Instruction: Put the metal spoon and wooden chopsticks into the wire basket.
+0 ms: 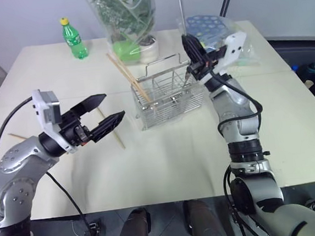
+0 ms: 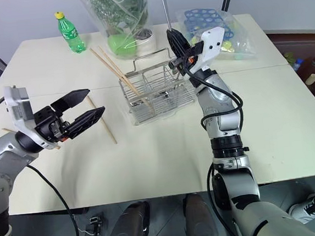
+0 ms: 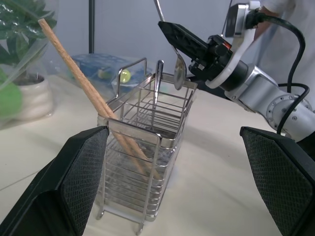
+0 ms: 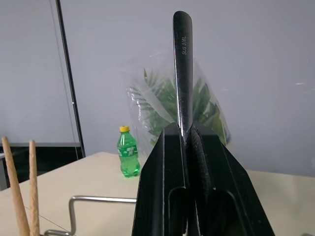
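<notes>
One legible marking was found: "SUS 316L", stamped along the upper handle of the metal spoon (image 4: 183,73); nothing else was readable.

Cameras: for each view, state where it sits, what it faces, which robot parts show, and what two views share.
Head eyes: on the head, looking down over the table; both arms show.
Left wrist: behind the open left gripper, facing the wire basket.
Right wrist: behind the shut right gripper, looking up the metal spoon handle.
Shared: both wrist views show the wooden chopsticks and the spoon.
</notes>
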`<state>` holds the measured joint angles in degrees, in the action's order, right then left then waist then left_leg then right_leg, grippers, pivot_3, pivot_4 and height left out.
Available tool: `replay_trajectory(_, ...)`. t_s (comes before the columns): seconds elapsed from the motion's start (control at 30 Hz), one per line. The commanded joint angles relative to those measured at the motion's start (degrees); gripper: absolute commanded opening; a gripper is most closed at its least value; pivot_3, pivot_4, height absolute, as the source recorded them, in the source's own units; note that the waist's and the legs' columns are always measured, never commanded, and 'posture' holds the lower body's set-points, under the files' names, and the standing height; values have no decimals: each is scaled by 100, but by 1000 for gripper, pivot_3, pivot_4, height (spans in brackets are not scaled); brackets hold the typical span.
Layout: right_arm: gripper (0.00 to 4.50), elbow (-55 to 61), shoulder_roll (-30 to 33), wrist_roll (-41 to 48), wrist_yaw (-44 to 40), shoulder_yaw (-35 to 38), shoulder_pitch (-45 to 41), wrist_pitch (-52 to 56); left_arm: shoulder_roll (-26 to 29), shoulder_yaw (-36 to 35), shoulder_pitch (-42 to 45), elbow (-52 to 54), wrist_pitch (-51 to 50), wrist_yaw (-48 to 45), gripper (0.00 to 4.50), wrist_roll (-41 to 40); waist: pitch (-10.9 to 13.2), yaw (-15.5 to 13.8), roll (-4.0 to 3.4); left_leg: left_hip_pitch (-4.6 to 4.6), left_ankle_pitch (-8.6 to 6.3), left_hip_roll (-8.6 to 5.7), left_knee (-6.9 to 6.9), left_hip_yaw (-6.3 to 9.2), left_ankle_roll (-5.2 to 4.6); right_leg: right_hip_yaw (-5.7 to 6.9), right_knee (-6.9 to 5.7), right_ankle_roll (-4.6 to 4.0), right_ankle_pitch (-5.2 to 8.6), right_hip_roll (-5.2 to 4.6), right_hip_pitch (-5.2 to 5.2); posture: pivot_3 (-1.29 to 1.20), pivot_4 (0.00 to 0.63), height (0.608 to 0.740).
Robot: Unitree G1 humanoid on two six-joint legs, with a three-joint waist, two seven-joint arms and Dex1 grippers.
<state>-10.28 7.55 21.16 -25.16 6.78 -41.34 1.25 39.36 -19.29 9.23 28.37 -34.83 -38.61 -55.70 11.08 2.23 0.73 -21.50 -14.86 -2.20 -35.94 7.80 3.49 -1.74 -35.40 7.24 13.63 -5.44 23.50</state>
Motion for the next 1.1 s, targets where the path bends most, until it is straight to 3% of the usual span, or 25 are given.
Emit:
replay_trajectory(0.03,39,-34,-20,-72,-83,-17,-177,-340,63,-155,29,220,11,46,4500,-109,0,19,0,0,0,0,0,0,0,0,-1,0,0,0,1,0,150,740)
replay_trajectory(0.33,39,-447,47,-137,-303,15,-188,-676,50,-144,39,225,23,93,4500,-90,0,30,0,1,0,0,0,0,0,-2,-5,0,0,1,2,0,150,740)
replay_trajectory(0.47,1510,-458,-5,-73,-397,-6,-186,-683,36,-144,22,236,33,116,4500,-89,0,32,0,1,0,0,0,0,0,-2,-5,0,0,1,2,0,150,740)
replay_trajectory(0.6,3693,-410,-18,-101,-403,-31,-172,-658,18,-129,13,237,51,141,4500,-82,0,31,0,1,0,0,0,0,0,-2,-5,0,0,1,2,0,150,740)
replay_trajectory(0.67,4429,-380,-1,-131,-387,-42,-177,-639,8,-115,15,232,64,146,4500,-66,0,31,0,1,0,0,0,0,0,-2,-5,0,0,1,2,0,150,740)
replay_trajectory(0.87,4429,-6,157,-146,-331,-56,-241,-429,-105,-149,69,136,175,332,4500,62,0,30,-1,1,0,0,0,0,0,-3,-5,0,0,1,2,0,150,740)
replay_trajectory(1.1,4429,1078,652,165,-402,9,-109,391,-527,-274,220,-81,363,1184,4500,393,0,18,0,0,0,0,-1,2,1,-3,-4,0,0,1,2,0,150,740)
